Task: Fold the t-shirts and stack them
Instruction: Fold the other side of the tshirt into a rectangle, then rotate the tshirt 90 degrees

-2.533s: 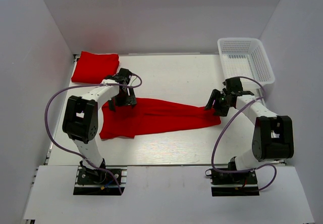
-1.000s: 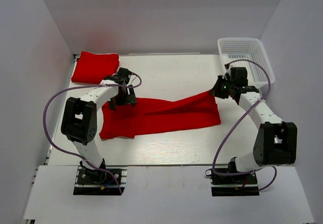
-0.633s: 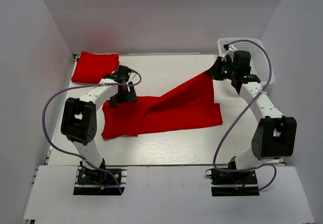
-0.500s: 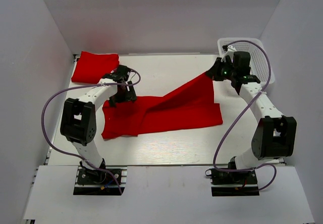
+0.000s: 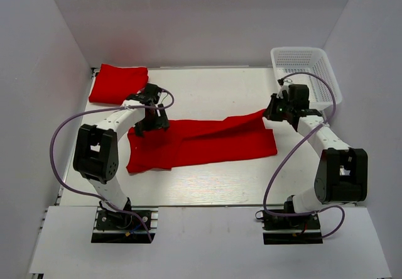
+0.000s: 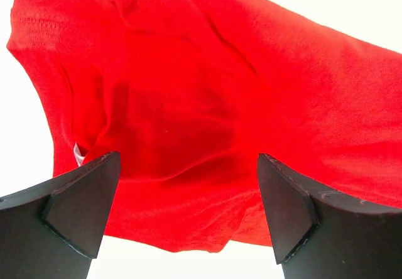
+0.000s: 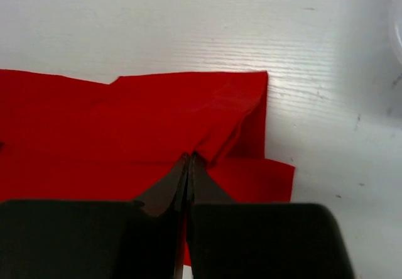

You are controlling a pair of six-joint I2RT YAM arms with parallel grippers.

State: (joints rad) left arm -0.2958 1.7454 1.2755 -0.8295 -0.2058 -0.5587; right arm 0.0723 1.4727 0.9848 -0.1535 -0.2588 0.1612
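Looking from above, the right gripper [image 5: 271, 112] has its fingers pressed together on the far right corner of a red shirt [image 5: 201, 144]. That corner lifts off the table [image 5: 213, 90] toward it in a low slanted ridge. From there the shirt runs leftward as a long, flat, partly folded band, its other end lying under the left gripper [image 5: 152, 114]. The left gripper's jaws are spread wide above the shirt's far left edge and hold nothing. A folded shirt [image 5: 119, 83] (a neat red rectangle) lies beyond and to the left of the left gripper, apart from it. A white mesh basket [image 5: 306, 71] sits just beyond the right gripper.

At the left wrist, both fingers [image 6: 81, 207] stand far apart with red cloth [image 6: 207, 84] below and ahead of them. The fabric is softly rumpled, with a stitched hem at the far left. A small white tag [image 6: 78, 154] peeks out just beside the left fingertip. Whether the tips touch the cloth cannot be told.

At the right wrist, the fingertips [image 7: 179, 181] meet with no gap, and the shirt [image 7: 144, 115] gathers into a crease right at them. The upper layer ends in a straight edge just ahead and to the right. A lower layer juts out further right on bare table.
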